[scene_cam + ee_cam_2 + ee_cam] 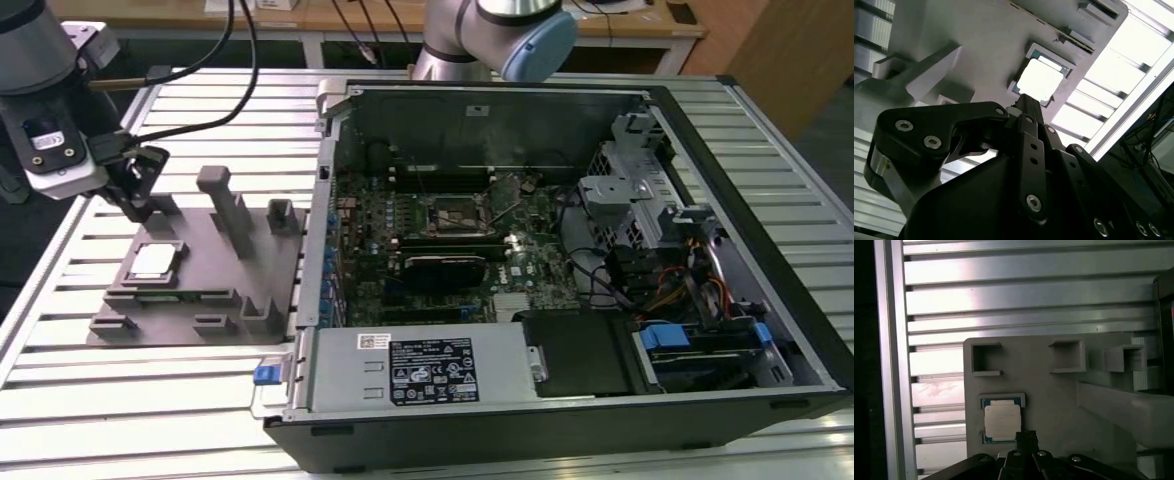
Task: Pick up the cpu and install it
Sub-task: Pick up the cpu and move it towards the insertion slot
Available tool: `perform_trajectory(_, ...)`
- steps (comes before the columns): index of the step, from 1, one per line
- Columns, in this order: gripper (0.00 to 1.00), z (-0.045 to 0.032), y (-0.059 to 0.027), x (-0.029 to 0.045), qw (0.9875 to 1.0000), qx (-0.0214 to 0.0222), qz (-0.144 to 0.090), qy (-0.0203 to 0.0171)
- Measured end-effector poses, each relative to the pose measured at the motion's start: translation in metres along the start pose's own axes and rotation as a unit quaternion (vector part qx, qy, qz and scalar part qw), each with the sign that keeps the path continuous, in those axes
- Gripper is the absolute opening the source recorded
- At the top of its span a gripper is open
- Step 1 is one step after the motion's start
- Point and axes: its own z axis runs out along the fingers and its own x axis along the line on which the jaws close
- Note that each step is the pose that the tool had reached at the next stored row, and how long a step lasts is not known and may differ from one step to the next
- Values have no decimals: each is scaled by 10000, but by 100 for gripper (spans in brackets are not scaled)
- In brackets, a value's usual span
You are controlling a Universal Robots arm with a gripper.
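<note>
jaws pressed together, empty, poised near cpu [1002,421] seated in grey fixture [200,265] pocket. risk: lowered unopened, they would strike the chip's edge or tilt it in its recess.

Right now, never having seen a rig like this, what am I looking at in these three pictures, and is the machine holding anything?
It is one robot arm with a claw at its end. The exterior view comes from a camera off the arm, overlooking a slatted metal table. The two wrist views come from cameras riding on the arm, looking past the claw. On the table sit a grey fixture and an open computer case. The small silvery square lying in the fixture's pocket is the cpu. The claw hangs over the fixture, close by the cpu, and holds nothing I can see; the cpu is not yet picked up.
</note>
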Motion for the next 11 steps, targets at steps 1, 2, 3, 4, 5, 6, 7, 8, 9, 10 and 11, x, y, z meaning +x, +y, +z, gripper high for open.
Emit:
perform_trajectory(1, 11, 18, -2, 14, 10000, 0, 0, 0)
perform_trajectory(2, 11, 36, -5, 25, 10000, 0, 0, 0)
perform_trajectory(3, 11, 54, -8, 35, 10000, -1, 0, -1)
perform_trajectory(4, 11, 71, -11, 45, 10000, -1, 0, -1)
perform_trajectory(5, 11, 89, -15, 56, 10000, 0, 0, 0)
perform_trajectory(6, 11, 106, -20, 63, 10000, 0, 0, 0)
perform_trajectory(7, 11, 126, -25, 72, 10000, 0, 0, 0)
perform_trajectory(8, 11, 143, -30, 78, 10000, -1, 1, 0)
perform_trajectory(9, 11, 161, -37, 82, 10000, 0, 2, 0)
perform_trajectory(10, 11, 177, -45, 85, 10000, 0, 2, 1)
perform_trajectory(11, 11, 196, -53, 87, 10000, 0, 3, 0)
